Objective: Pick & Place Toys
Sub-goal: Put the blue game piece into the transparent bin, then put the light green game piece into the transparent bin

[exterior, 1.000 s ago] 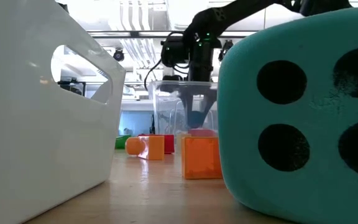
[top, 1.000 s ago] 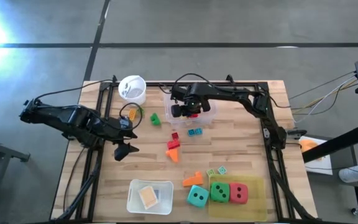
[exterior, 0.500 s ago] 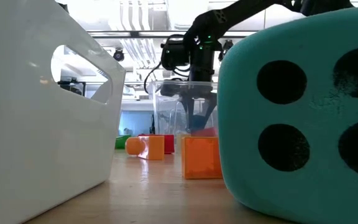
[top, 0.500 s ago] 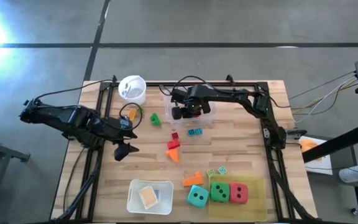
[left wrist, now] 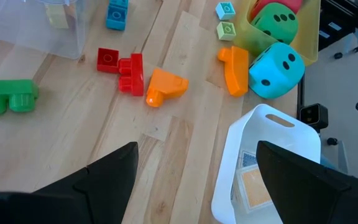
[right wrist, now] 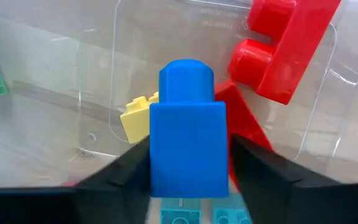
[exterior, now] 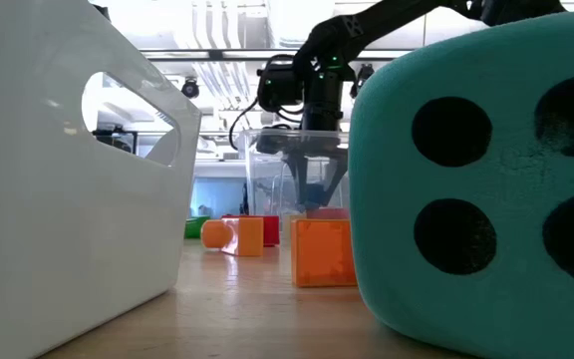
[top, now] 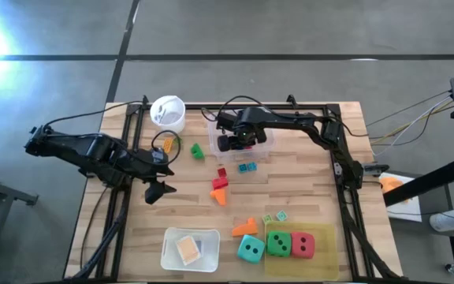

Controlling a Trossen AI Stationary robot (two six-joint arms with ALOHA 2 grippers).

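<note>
Now right end effector (top: 228, 143) reaches down into tub (top: 264, 147).

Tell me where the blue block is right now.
The blue block sits between the right gripper's fingers, inside the clear tub at the table's far middle, beside a red block and a yellow one.
</note>
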